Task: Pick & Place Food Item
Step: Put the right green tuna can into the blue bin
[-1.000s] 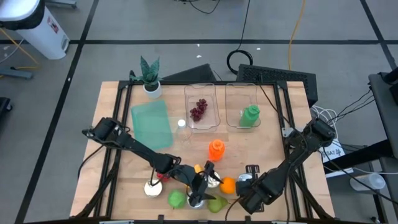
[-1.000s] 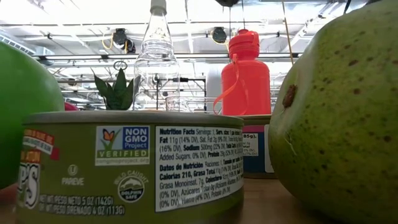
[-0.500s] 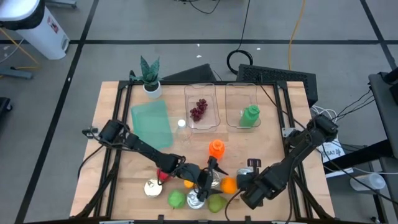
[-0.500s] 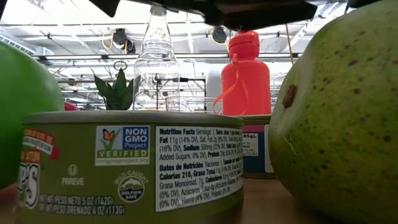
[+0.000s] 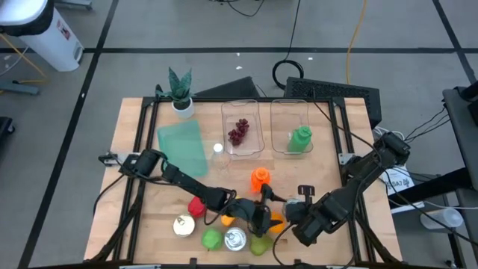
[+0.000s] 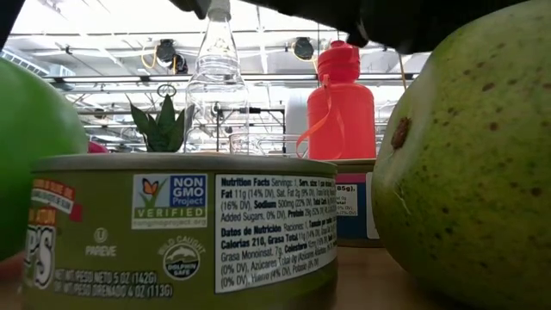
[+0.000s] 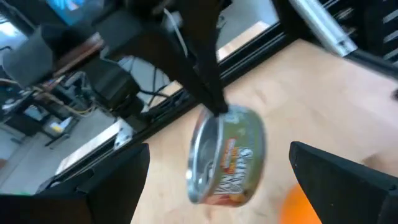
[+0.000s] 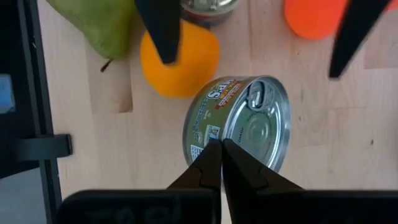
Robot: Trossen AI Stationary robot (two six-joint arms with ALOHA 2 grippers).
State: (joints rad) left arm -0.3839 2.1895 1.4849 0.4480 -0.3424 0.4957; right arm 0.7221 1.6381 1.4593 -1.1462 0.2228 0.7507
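Note:
A green-labelled tin can hangs over the near right part of the table, with my right gripper shut on it, pointing steeply down. In the left wrist view this can hangs between my left gripper's open fingers without touching them. My left gripper reaches level from the table's left. An orange lies on the table just left of the held can. My right gripper pinches the can's rim at its lid end between the tips of its two fingers. They come from above, pointing down. The can hangs below them tilted, its lid facing up and to one side, clear of the wood.
Near the front edge lie a pear, a green fruit and two more cans. An orange bottle stands mid-table. At the back are two clear bins, a green board and a potted plant.
My left gripper has gone toward the table's right edge, over the fruit and cans, up to the hanging can; its arm now shows across the top of the low view. My right gripper has drawn slightly up and toward the far edge with the can.

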